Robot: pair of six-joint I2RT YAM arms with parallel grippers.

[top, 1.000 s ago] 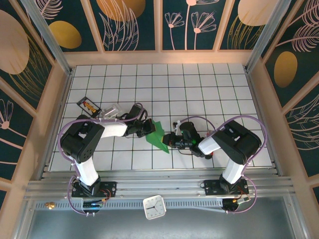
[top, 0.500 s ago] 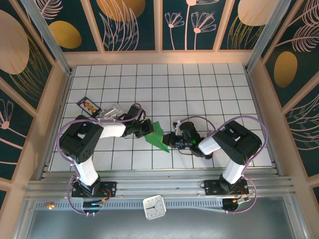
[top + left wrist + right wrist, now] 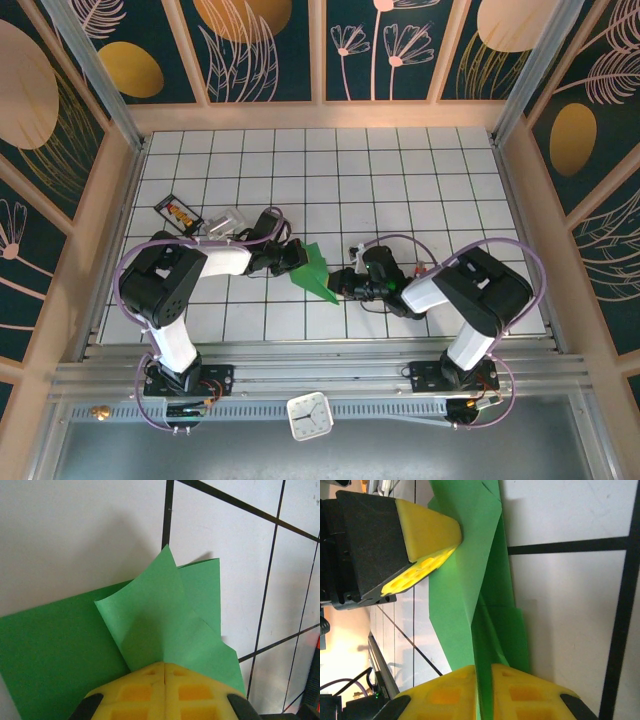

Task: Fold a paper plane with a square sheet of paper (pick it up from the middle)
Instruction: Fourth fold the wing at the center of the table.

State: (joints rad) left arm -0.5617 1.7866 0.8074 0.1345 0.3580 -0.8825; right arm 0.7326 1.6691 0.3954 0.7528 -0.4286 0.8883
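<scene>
**Student:** Green paper at mid-table: how does it lie between the two claws?

**Tutor:** Reading left to right. The left gripper (image 3: 293, 258) meets the square sheet of paper (image 3: 316, 270) on its left, far side. Its yellow pads (image 3: 145, 682) are pressed together on a raised flap. The sheet is already creased into a narrower shape and rests on the white gridded table (image 3: 400, 180). Its long axis runs from far to near and leans slightly right. The right gripper (image 3: 341, 284) sits at the near, right tip. Its pads stand almost together with the folded ridge in the slit between them. Whether they are pinching it or only flanking it cannot be told.

**Student:** Which relation governs the next move?

**Tutor:** Probably this: the claws face each other across the sheet, both touching it, so neither is nearer. The crease lies along the right claw's line of approach.

**Student:** What differs from a second ago?

**Tutor:** The near tip has drawn in slightly toward the far side. The right arm's elbow has swung outward and nearer. The left arm has barely shifted.
</scene>
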